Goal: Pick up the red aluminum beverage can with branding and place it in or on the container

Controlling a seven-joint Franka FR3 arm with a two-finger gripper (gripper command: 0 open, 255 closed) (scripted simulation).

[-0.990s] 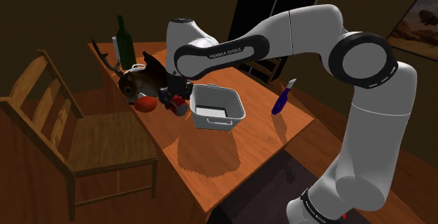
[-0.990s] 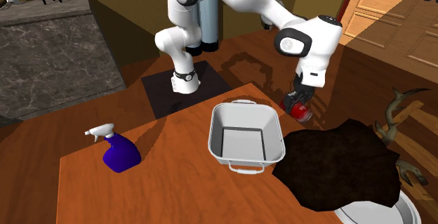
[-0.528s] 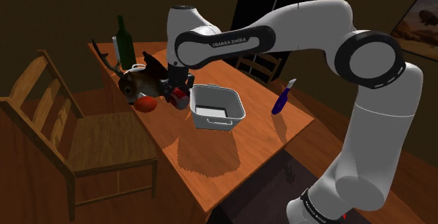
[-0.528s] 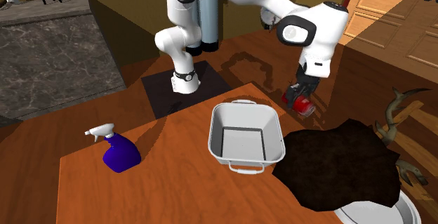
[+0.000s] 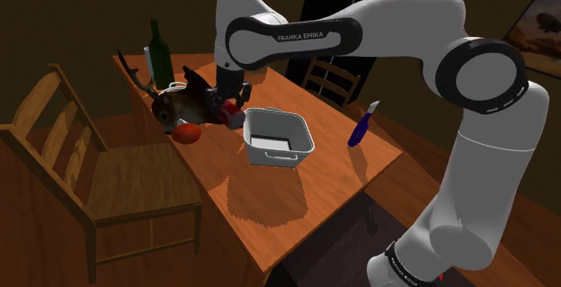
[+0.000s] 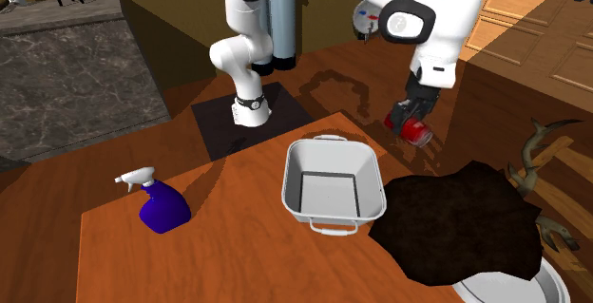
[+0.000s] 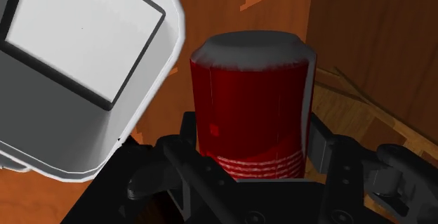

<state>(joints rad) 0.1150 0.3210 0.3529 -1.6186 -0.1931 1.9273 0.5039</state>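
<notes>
Aloft, the claw (image 6: pixel 408 122) clasps the red can (image 6: pixel 415 132) between its fingers, raised off the desk (image 6: pixel 238 239) just beside the white container (image 5: pixel 280 156). A dark animal figure (image 5: pixel 176 104) crowds close, and the blue spray bottle (image 6: pixel 162 205) stands well apart.

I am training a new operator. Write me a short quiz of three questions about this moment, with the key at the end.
1. True or false: the tool is shut on the red can.
2. Relative to the white container, the can is: A) inside it; B) held in the air beside it; C) under it.
3. In the second exterior view, what stands to the left of the container?

Key: 1 true; 2 B; 3 the spray bottle.
</notes>
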